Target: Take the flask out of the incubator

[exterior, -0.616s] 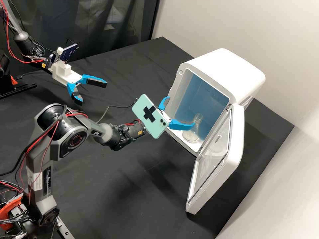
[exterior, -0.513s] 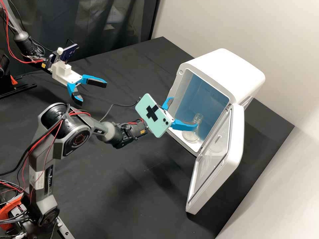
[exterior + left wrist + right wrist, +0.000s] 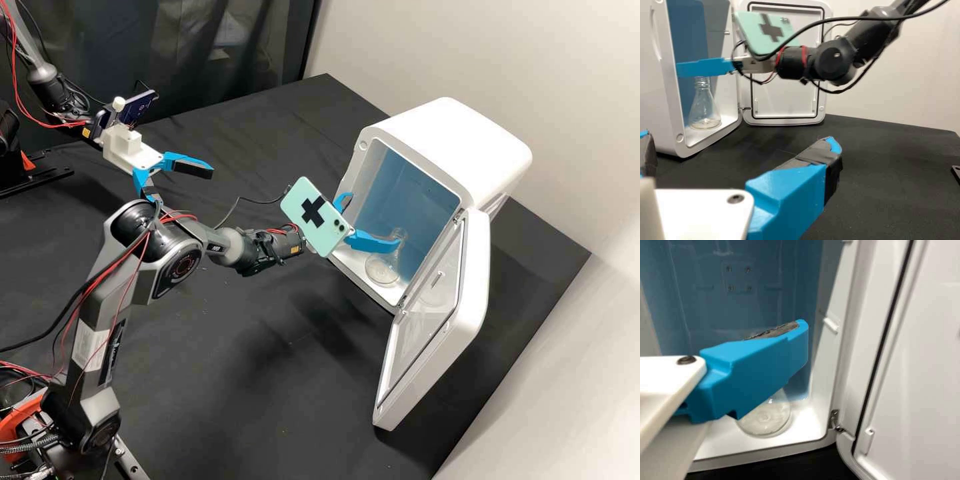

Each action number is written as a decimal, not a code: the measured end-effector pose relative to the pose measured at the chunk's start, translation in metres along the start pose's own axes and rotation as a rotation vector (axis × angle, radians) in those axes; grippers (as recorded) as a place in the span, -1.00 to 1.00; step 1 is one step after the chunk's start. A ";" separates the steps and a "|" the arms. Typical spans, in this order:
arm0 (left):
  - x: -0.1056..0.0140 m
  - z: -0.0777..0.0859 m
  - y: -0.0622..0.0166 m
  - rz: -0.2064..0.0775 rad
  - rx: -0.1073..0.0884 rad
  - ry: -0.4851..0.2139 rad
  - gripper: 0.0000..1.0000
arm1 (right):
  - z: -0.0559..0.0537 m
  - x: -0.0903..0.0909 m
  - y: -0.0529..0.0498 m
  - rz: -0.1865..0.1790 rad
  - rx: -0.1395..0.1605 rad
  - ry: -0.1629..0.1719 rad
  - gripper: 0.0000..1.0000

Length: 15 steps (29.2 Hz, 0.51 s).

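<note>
Erlenmeyer flask [image 3: 384, 267] upright on incubator [image 3: 447, 140] floor, neck just behind lower finger [image 3: 373, 241] of right gripper [image 3: 371, 220]; fingers spread, gripping nothing

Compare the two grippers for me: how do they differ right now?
The right gripper reaches inside the open incubator, at the flask; the left gripper hangs over the bench, well away from both. In the high view the right gripper has one finger crossing in front of the flask's neck; the left gripper has nothing between its fingers. Both are open, with blue fingers on white bodies.
</note>
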<state>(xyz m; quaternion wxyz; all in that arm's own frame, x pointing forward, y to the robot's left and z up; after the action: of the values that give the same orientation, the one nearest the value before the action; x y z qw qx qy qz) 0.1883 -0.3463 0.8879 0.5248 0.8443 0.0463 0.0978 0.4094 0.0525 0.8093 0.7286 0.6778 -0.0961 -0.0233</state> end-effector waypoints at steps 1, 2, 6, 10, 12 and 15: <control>0.000 0.000 -0.0001 -0.001 0.000 -0.002 1.00 | 0.000 0.001 -0.002 0.002 0.004 -0.008 1.00; 0.000 0.000 -0.0001 -0.001 0.000 -0.002 1.00 | 0.001 0.002 -0.004 0.001 0.002 -0.018 1.00; 0.001 0.001 -0.0004 -0.002 0.000 -0.006 1.00 | 0.001 0.006 -0.013 -0.006 -0.004 -0.040 1.00; 0.001 0.003 -0.0008 -0.004 0.001 -0.013 1.00 | 0.000 0.007 -0.018 -0.009 -0.020 -0.052 1.00; 0.001 0.003 -0.0008 -0.004 0.001 -0.013 1.00 | 0.000 0.008 -0.019 -0.011 -0.024 -0.054 1.00; 0.002 0.002 0.0003 0.000 0.003 -0.014 1.00 | 0.000 0.008 -0.019 -0.012 -0.027 -0.053 1.00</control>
<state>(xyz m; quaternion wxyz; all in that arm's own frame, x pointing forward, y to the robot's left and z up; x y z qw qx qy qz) 0.1906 -0.3482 0.8874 0.5237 0.8458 0.0431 0.0918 0.4191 0.0497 0.7909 0.7349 0.6674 -0.1109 -0.0467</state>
